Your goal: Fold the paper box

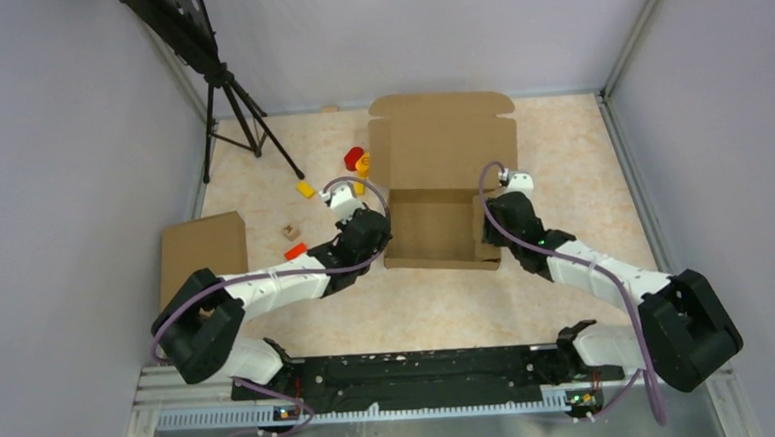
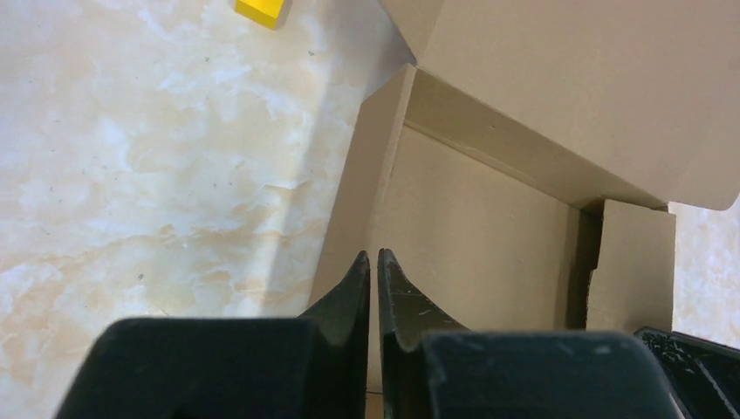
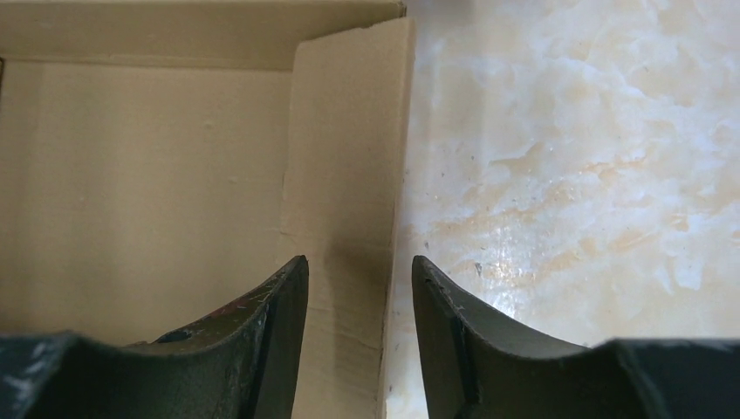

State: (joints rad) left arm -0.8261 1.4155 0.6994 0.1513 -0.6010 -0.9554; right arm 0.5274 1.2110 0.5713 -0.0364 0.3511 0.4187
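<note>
The paper box (image 1: 429, 226) sits mid-table as a shallow brown tray with raised walls, its lid (image 1: 445, 140) lying open and flat behind it. My left gripper (image 1: 382, 231) is at the box's left wall. In the left wrist view that gripper (image 2: 373, 255) is shut, its tips over the wall's (image 2: 366, 166) top edge, and nothing shows pinched between them. My right gripper (image 1: 487, 235) is at the box's right wall. In the right wrist view it (image 3: 359, 260) stands open astride that wall (image 3: 349, 157), with one finger inside the box and one outside.
A second plain brown box (image 1: 201, 253) lies at the left near my left arm. Small blocks are scattered left of the paper box: yellow (image 1: 305, 189), red (image 1: 353, 158), orange (image 1: 295, 250) and a wooden cube (image 1: 290, 231). A black tripod (image 1: 237, 106) stands at the back left.
</note>
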